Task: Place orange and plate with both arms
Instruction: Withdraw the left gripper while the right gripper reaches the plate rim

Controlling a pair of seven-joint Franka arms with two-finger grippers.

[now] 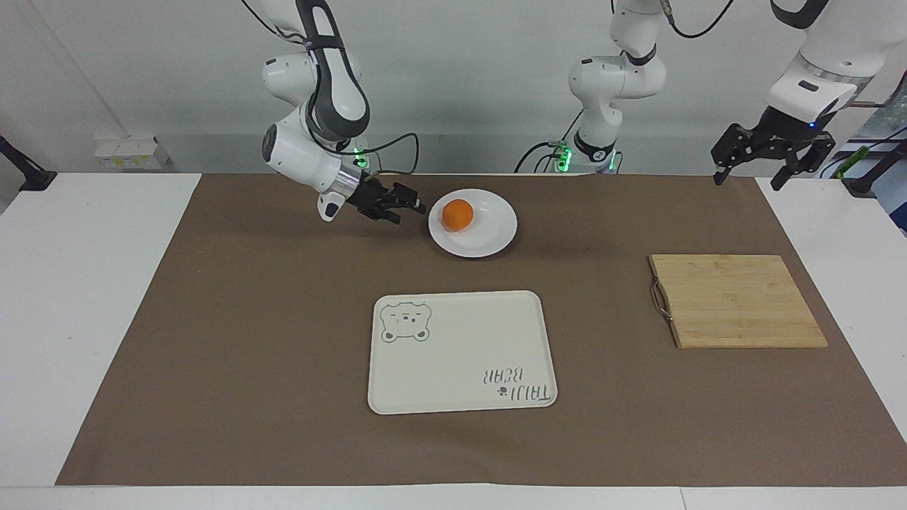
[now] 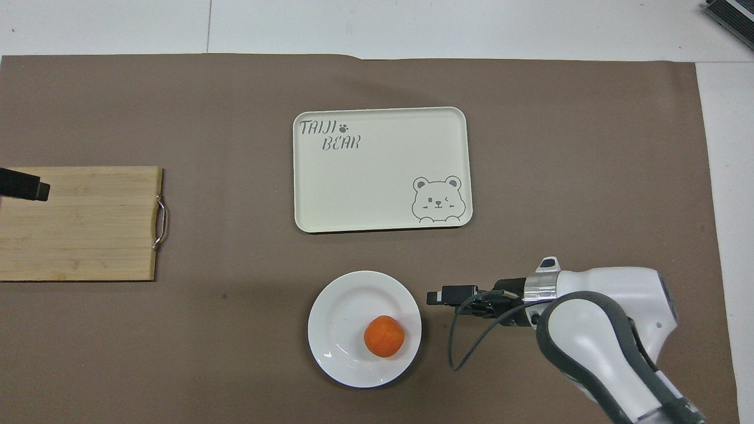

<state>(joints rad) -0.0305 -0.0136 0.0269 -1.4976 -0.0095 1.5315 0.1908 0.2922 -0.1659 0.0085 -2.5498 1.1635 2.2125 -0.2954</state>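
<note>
One orange [image 1: 458, 214] on white plate [image 1: 489, 237], right gripper [image 1: 407, 210] jaws wide, empty, just beside plate rim, left gripper [image 1: 747, 173] jaws wide, empty, raised near bamboo cutting board [image 1: 737, 301], waiting.

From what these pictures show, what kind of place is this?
Probably a robotics lab: two arms stand at a white table covered by a brown mat, with staged props, an orange on a plate and a bear tray.

- You've got two white jointed arms [image 1: 312, 152] with dark grey joint bands.
- Black two-finger grippers [image 1: 397, 207]; black cables looped off the wrists.
- Green lights at the bases; blue light on one wrist.
</note>
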